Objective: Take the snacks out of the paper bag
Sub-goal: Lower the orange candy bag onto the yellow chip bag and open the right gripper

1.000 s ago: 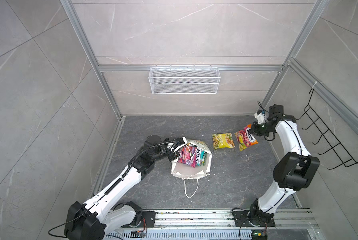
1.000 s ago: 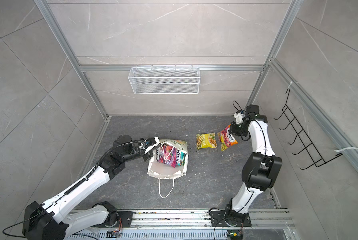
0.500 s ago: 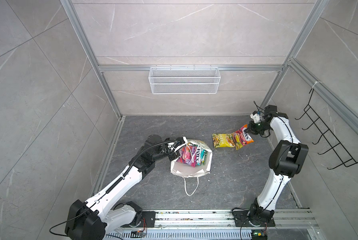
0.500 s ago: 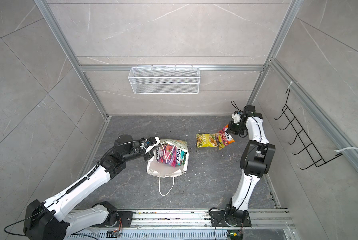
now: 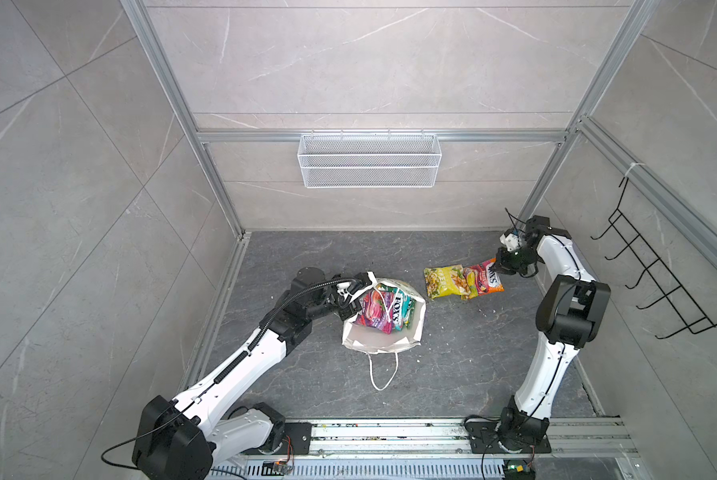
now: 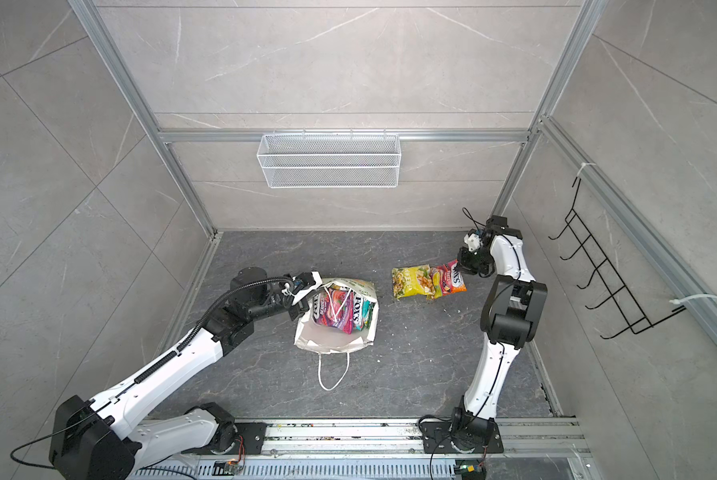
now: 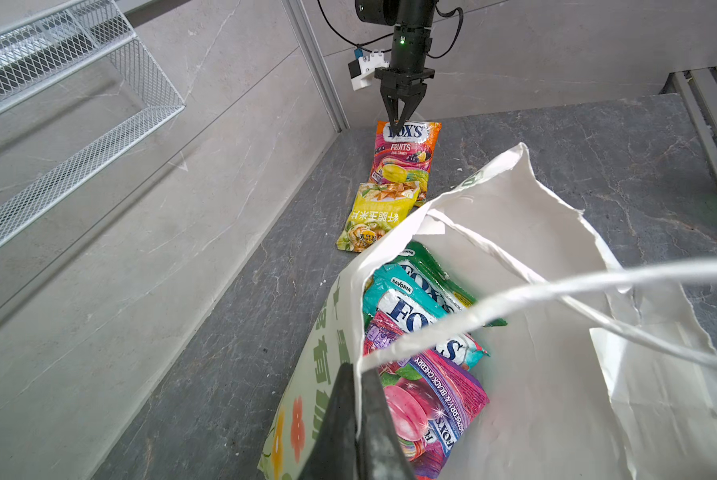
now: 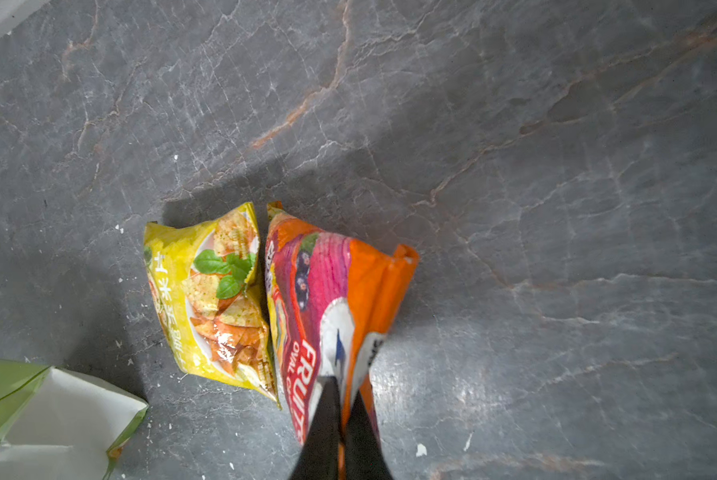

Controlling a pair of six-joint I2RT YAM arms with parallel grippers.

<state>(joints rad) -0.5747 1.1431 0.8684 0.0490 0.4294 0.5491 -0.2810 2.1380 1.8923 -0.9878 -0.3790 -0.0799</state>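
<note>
The white paper bag [image 5: 384,336] [image 6: 332,340] stands open mid-floor. My left gripper [image 5: 354,293] [image 7: 357,374] is shut on its rim. Several Fox's snacks [image 5: 384,309] [image 7: 427,374] in purple, teal and green lie inside. A yellow packet [image 5: 444,282] [image 8: 207,291] lies flat on the floor to the right of the bag. The orange-pink packet [image 5: 481,282] [image 8: 327,291] rests against it, its lower end on the floor. My right gripper [image 5: 499,268] [image 8: 342,388] is shut on the orange-pink packet's top edge.
A white wire-mesh basket [image 5: 369,160] hangs on the back wall. A black wire rack [image 5: 660,282] is fixed to the right wall. One cord handle [image 5: 384,374] of the bag trails on the dark floor toward the front rail [image 5: 390,432].
My right gripper has carried the orange-pink packet down and left until it lies against the yellow one, and the right arm has lowered. The left gripper and bag have not moved.
</note>
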